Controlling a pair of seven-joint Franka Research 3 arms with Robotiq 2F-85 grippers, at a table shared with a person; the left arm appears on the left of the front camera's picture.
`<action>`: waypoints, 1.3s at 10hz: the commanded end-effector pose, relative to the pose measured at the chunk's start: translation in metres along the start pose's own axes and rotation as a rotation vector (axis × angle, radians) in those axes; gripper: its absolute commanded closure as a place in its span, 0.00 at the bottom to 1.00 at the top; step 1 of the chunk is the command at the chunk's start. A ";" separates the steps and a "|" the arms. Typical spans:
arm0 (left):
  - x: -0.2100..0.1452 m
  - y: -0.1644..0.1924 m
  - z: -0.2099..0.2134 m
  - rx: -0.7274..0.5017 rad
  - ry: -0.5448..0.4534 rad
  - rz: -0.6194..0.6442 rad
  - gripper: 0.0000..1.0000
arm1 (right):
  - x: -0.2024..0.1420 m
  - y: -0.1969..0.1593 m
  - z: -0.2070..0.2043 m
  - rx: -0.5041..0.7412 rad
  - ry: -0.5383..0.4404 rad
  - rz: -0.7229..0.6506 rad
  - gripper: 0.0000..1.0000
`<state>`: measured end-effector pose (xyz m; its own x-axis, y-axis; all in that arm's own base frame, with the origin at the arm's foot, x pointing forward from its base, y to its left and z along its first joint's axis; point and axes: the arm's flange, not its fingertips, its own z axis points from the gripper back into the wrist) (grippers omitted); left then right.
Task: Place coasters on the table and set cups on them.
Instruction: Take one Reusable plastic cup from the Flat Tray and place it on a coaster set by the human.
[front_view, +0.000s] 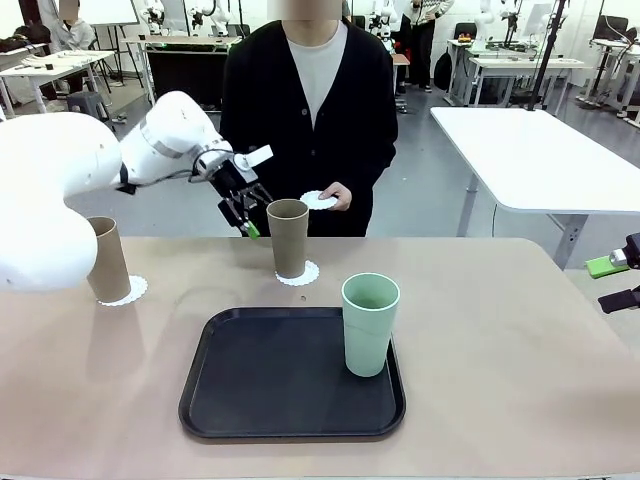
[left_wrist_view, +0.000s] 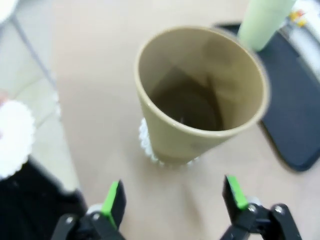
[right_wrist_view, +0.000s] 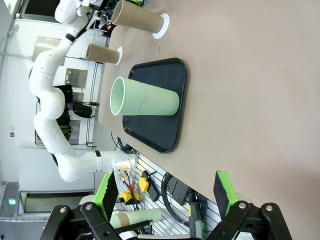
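**Tabletop** (front_view: 500, 340): beige, with rounded corners. It carries the items below.

1. **Left tan cup** (front_view: 107, 258): upright near the tabletop's left side. It stands on the left coaster (front_view: 130, 292), whose lacy rim shows at the cup's right.
2. **Centre tan cup** (front_view: 288, 236): upright and empty, just beyond the tray's far edge. It stands on the centre coaster (front_view: 299, 277).
3. **Mint green cup** (front_view: 369, 325): upright on the black tray (front_view: 260, 390), toward the tray's right side.
4. **Third coaster** (front_view: 317, 200): off the tabletop, held in the person's hand (front_view: 340, 196) at the far side, above and behind the centre tan cup.
5. **Left end effector** (left_wrist_view: 174, 197): released, jaws spread wide and grasping nothing. It hovers just beside the centre tan cup on the cup's far-left side, apart from it. In the left wrist view the cup's mouth lies ahead of the two green pads.
6. **Right end effector** (front_view: 615, 283): released, jaws spread and grasping nothing. It sits at the tabletop's right edge, well apart from all three cups.
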<state>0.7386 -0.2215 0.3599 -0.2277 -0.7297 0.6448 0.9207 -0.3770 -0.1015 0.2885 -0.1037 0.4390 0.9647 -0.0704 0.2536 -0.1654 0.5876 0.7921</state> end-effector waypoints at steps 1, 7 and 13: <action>0.034 -0.081 0.018 0.040 0.202 0.110 0.00 | 0.000 0.000 0.000 0.010 -0.004 0.001 0.00; 0.093 -0.256 0.062 0.198 0.423 0.592 0.00 | 0.000 0.000 0.000 0.010 -0.004 0.001 0.00; 0.072 -0.299 0.071 0.518 0.507 0.702 0.00 | 0.000 0.000 0.000 0.010 -0.004 0.001 0.00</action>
<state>0.4511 -0.1101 0.4773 0.4269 -0.8919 0.1495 0.8748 0.4492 0.1817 0.2885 -0.1037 0.4391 0.9647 -0.0701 0.2538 -0.1656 0.5877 0.7919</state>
